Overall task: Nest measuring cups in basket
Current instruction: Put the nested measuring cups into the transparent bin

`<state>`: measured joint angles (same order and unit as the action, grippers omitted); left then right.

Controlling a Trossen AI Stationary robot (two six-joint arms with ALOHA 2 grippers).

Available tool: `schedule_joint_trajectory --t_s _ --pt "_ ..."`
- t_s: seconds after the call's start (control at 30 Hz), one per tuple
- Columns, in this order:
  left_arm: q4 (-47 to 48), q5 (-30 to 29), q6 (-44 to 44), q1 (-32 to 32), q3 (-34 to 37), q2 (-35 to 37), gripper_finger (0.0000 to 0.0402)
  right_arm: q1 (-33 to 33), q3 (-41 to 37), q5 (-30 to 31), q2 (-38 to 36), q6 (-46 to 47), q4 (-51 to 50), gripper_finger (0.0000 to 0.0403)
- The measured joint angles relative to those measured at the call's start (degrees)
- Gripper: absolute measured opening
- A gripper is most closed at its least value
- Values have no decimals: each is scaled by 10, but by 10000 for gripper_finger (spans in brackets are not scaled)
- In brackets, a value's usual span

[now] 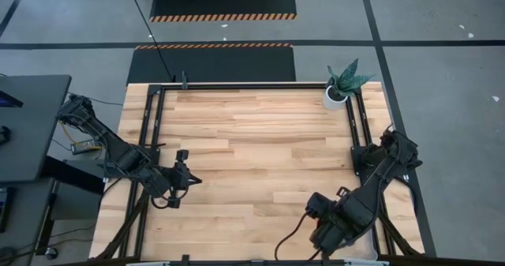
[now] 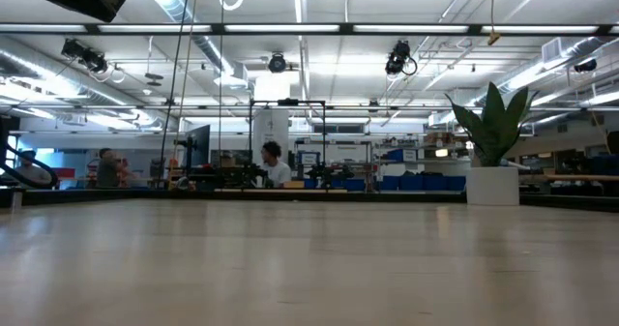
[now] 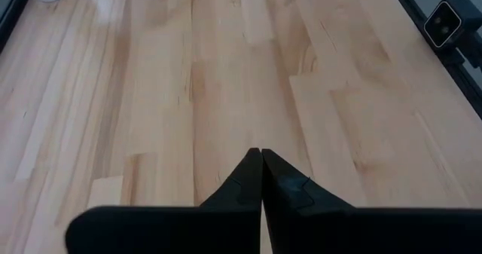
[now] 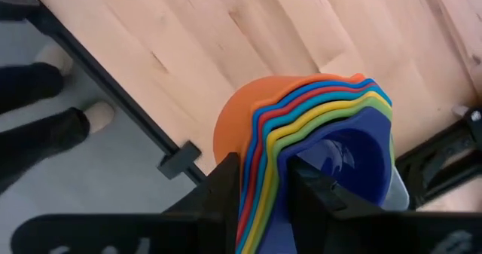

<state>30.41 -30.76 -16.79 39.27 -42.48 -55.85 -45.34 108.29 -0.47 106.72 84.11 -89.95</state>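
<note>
The measuring cups (image 4: 316, 126) are nested in one stack: orange outermost, then blue, red, yellow and green, with a dark blue cup innermost. They show only in the right wrist view. My right gripper (image 4: 263, 190) is shut on them, over the table's near right part (image 1: 322, 233). My left gripper (image 3: 260, 157) is shut on nothing, above bare wood at the table's near left (image 1: 188, 177). The basket is out of view. My right gripper pinches the nested cups between its two fingers (image 4: 226, 182), on the stacked coloured layers at the stack's near side (image 4: 263, 163). The bowls stick out beyond the fingertips over the wood. Whether the stack rests on the table I cannot tell.
A white plant pot (image 1: 336, 97) with a green plant stands at the table's far right corner. A black frame rail (image 4: 113, 81) runs along the table edge beside the cups, with a person's shoes (image 4: 94, 117) on the floor beyond. Bare wood (image 1: 260, 147) fills the table's middle.
</note>
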Motion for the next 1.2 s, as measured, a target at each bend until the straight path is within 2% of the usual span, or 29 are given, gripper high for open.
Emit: schedule_joint_trajectory --t_s 0.33,0.67,1.0,1.2 --pt "-2 0 -5 0 0 0 7 -23 -17 -10 -3 22 0 89" --pt "-13 0 -6 0 0 0 7 -78 -17 20 -28 127 -1 89" --pt "-17 0 -6 0 0 0 7 -125 -97 -27 -28 209 -1 89" --pt "-29 0 -6 0 0 0 7 -140 -132 -36 -28 258 0 89"
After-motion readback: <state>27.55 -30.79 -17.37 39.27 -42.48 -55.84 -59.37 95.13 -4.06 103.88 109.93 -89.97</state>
